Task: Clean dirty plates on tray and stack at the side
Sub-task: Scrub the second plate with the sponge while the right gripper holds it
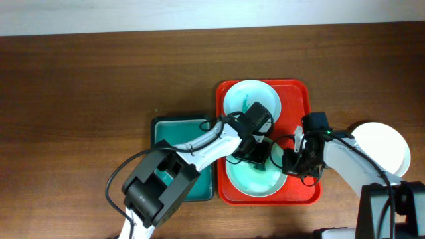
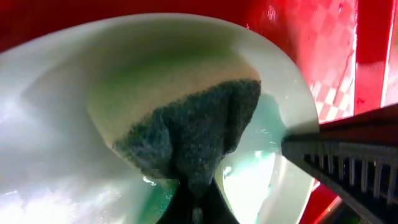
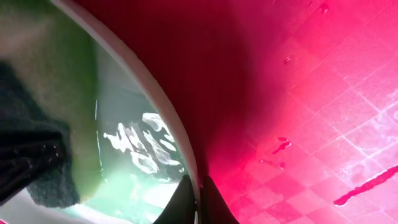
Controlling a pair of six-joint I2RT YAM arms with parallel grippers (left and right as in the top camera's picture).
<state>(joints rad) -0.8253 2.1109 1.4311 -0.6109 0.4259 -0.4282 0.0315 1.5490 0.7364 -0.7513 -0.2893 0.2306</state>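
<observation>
3 plates in play. Side plate (image 1: 380, 147) sits off the tray (image 1: 297, 93) on the table (image 1: 99, 79) at right, face bare white; likely clean, the start of the stack. 2 plates are on the tray. Far plate (image 1: 251, 99) shows a teal smear at centre, apparently not yet scrubbed. Near plate (image 1: 249, 180) is under work, its surface wet and glossy. Left gripper (image 1: 254, 149) is clenched on the sponge (image 2: 193, 134), which is pressed onto the near plate. Right gripper (image 3: 193, 202) pinches that plate's rim, steadying it. Teal basin (image 1: 171, 136) lies just left of the tray. Judgement: about 1 of 3 done, the near plate mid-scrub and not yet stacked, the far plate left to do.
</observation>
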